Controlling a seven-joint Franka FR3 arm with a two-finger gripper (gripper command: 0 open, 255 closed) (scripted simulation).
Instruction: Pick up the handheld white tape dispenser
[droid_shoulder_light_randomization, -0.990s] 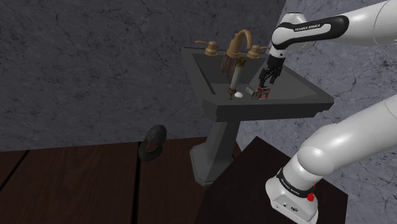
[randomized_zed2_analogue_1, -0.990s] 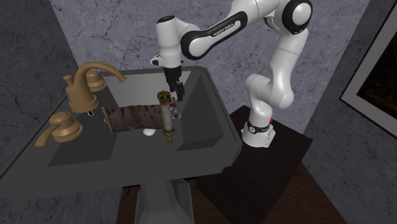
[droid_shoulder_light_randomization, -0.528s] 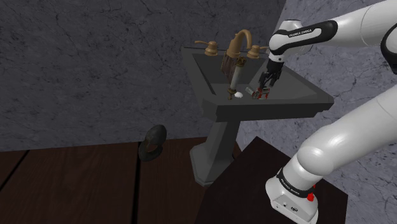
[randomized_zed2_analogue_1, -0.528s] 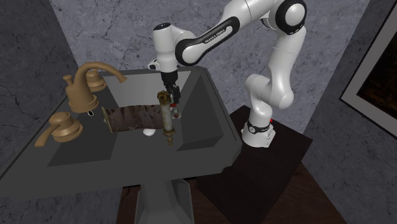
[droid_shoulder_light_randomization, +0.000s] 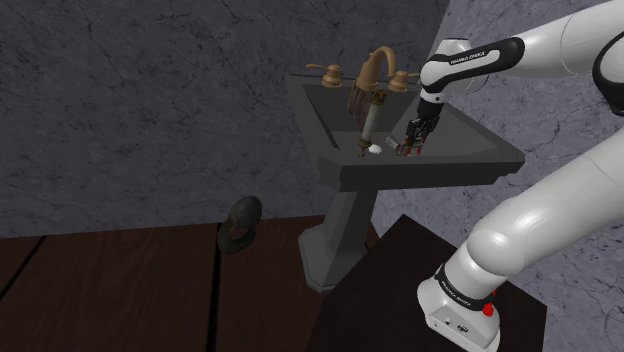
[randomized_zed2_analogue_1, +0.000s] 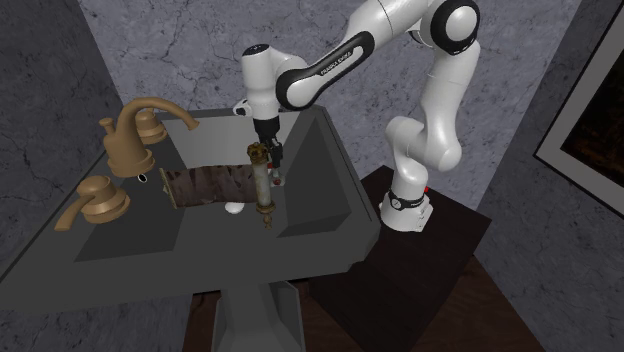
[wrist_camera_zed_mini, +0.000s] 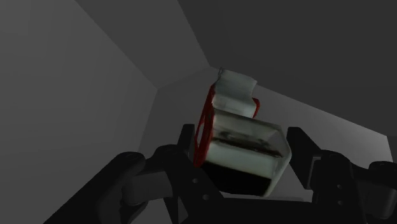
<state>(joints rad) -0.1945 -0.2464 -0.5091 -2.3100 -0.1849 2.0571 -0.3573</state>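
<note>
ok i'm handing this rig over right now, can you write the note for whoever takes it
Claw: open, down in the sink basin, with one finger on each side of the tape dispenser. No firm clasp is visible.
Tape dispenser: white with red sides, in the basin close to a partly unrolled scroll.
Done: the reach and lining up over the dispenser.
Left: close the claw on the dispenser, check the grip, then lift it clear of the sink.
</note>
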